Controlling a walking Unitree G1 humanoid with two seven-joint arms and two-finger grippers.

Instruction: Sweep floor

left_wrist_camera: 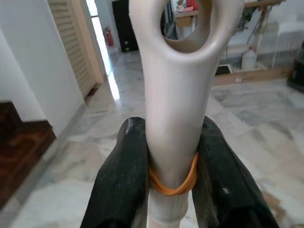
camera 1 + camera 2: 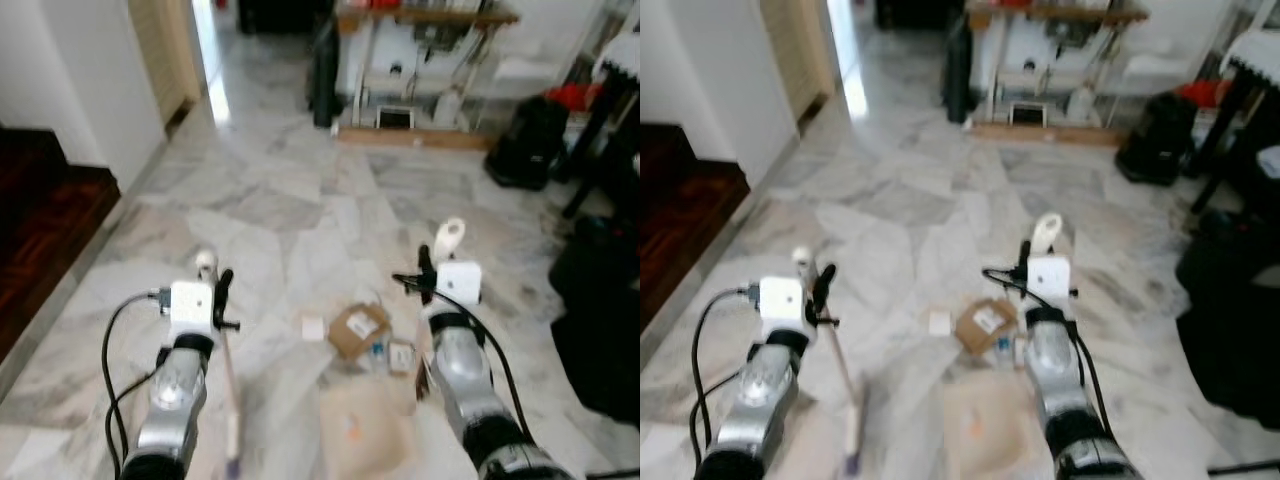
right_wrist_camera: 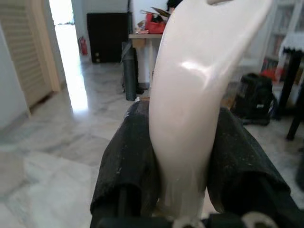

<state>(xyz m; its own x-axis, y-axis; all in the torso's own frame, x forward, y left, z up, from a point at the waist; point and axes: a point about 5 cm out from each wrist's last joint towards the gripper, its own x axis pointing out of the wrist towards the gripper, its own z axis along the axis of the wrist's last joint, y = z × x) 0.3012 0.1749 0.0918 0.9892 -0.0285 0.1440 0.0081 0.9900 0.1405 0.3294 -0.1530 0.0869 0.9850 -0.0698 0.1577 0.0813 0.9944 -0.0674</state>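
Note:
My left gripper (image 2: pixel 215 283) is shut on the pale broom handle (image 2: pixel 205 263); the stick (image 2: pixel 230 400) slants down to the floor by my left side. In the left wrist view both black fingers (image 1: pixel 121 185) clamp the handle (image 1: pixel 175 95) at an orange rubber band (image 1: pixel 173 189). My right gripper (image 2: pixel 428 272) is shut on the white dustpan handle (image 2: pixel 449 238), seen close in the right wrist view (image 3: pixel 199 95). The beige dustpan (image 2: pixel 365 430) lies on the marble floor between my arms. Litter lies just beyond it: a brown cardboard piece (image 2: pixel 358 330), a white scrap (image 2: pixel 313 328) and a small packet (image 2: pixel 401 356).
A dark wooden step (image 2: pixel 40 220) rises at the left beside a white wall. A wooden shelf unit (image 2: pixel 420 60) and a black bag (image 2: pixel 525 145) stand at the far side. Dark furniture (image 2: pixel 600 310) lines the right. Open marble floor (image 2: pixel 290 200) stretches ahead.

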